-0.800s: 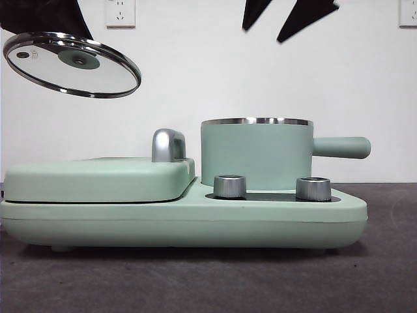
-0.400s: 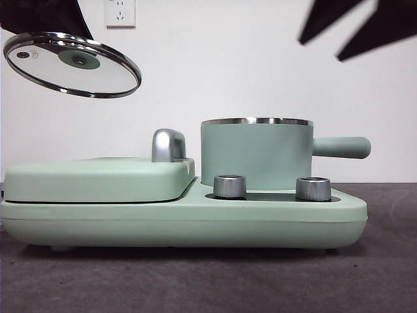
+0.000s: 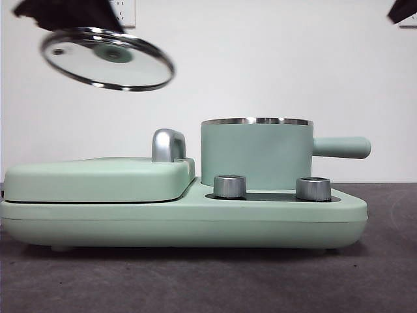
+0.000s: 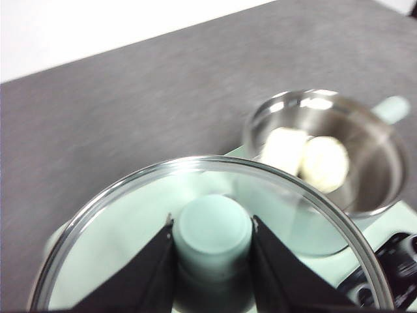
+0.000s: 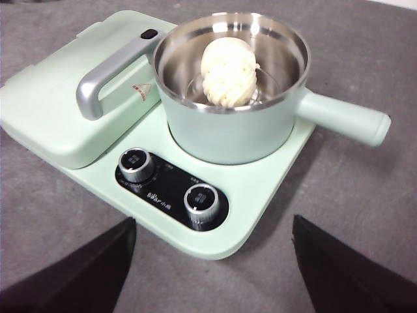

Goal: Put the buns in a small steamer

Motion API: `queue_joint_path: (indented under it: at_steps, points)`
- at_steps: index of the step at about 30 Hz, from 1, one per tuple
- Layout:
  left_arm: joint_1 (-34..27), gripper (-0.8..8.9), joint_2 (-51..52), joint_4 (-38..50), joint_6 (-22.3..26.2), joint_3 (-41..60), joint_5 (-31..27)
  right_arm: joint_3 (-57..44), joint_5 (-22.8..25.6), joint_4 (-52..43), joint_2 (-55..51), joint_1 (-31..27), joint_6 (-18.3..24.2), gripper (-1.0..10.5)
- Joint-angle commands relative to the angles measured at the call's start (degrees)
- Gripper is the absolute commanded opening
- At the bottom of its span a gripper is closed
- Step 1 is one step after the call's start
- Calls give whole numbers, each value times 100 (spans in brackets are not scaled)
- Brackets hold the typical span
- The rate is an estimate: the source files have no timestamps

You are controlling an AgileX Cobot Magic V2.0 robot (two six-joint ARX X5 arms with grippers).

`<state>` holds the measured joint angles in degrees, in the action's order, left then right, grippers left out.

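The small steamer (image 3: 254, 153) stands uncovered on the right half of the mint-green cooker. Two pale buns lie inside it in the left wrist view, one rounded cream bun (image 4: 324, 163) beside a blurred paler one (image 4: 283, 147). The right wrist view shows only the ridged bun (image 5: 228, 72) with green specks in the steamer (image 5: 228, 137). My left gripper (image 4: 212, 225) is shut on the green knob of the glass lid (image 4: 130, 215). It holds that lid (image 3: 107, 59) tilted, high and left of the steamer. My right gripper (image 5: 213, 220) is open, and only a black tip (image 3: 404, 10) shows at the top right corner.
The flat lidded griddle section (image 3: 98, 179) with its steel handle (image 3: 168, 145) fills the cooker's left half. Two steel dials (image 3: 229, 186) (image 3: 313, 188) sit in front of the steamer. Its side handle (image 3: 342, 147) sticks out to the right. Grey table lies all around.
The left gripper has carried the lid to the right and slightly up, closer to the steamer. The right gripper has drawn away to the top right corner.
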<state>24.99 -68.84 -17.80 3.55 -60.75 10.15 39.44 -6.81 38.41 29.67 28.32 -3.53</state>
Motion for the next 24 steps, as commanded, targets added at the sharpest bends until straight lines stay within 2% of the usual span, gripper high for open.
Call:
queue_joint_path:
  at_steps: [1, 4, 8, 18, 24]
  points:
    - [304, 14, -297, 599, -50, -96, 17, 26, 11, -20, -105, 39, -393, 379]
    - [573, 14, -599, 1283, -175, -105, 17, 31, -72, -85, -184, 39, -660, 379]
    - [863, 14, -1023, 2022, -173, -208, 15, 31, -87, -155, -181, 39, -767, 379]
    - [1244, 14, -2234, 2251, -87, -1134, 13, 31, -70, -240, -170, 39, -761, 379]
    - [1405, 14, -2756, 2498, 50, -1357, 13, 31, -68, -238, -170, 39, -761, 379]
